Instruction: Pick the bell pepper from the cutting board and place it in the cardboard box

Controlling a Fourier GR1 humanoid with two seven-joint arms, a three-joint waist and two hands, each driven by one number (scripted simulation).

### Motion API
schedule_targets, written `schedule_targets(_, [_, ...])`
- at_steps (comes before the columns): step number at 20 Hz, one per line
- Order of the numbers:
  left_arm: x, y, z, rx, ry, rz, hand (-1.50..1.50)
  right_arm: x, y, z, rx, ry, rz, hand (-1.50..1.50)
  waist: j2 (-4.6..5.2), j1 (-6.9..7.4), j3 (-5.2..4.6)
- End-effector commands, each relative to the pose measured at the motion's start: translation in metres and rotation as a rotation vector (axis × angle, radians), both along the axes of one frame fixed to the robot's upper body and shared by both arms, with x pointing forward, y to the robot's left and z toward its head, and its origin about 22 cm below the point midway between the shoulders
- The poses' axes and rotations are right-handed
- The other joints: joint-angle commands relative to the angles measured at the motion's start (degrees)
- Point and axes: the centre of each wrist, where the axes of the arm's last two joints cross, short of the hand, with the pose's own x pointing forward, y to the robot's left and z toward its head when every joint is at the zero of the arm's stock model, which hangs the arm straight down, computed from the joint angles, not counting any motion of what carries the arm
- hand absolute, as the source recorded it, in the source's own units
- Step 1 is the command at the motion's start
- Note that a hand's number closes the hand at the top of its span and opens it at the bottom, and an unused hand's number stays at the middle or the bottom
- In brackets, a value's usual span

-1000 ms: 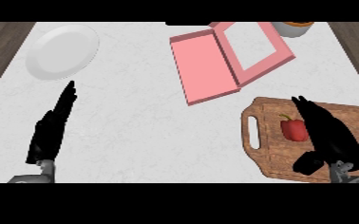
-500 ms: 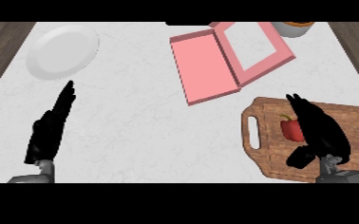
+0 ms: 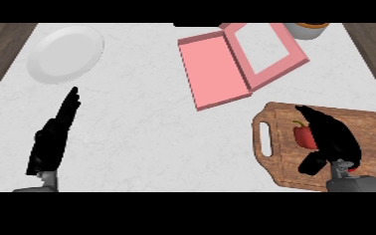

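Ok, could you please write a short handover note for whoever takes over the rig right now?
Left hand: open, resting at the counter's left, holding nothing.
Right hand: open, fingers straight over the bell pepper, not closed on it.
The bell pepper lies on the cutting board; the pink cardboard box lies open, up and left of the board.
Done: the reach. Left: grasp, lift, place in box.

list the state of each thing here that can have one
box, open, nothing inside
pepper, on the board, not lifted
plate, bare
right hand, open, fingers over the pepper's right side
left hand, open, resting at left
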Motion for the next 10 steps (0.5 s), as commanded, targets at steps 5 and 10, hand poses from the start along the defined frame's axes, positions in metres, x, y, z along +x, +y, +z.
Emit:
schedule_targets(5, [0.000,0.006,0.008,0.018,0.001,0.005,0.00,0.001,-0.018,0.005,-0.106,-0.117,0.051,1.50,0.11,0.04,0.19])
schedule_targets(10, [0.009,0.005,0.001,0.001,0.005,-0.005,0.00,0.009,-0.002,0.009,-0.160,-0.234,0.063,1.50,0.14,-0.08,0.17])
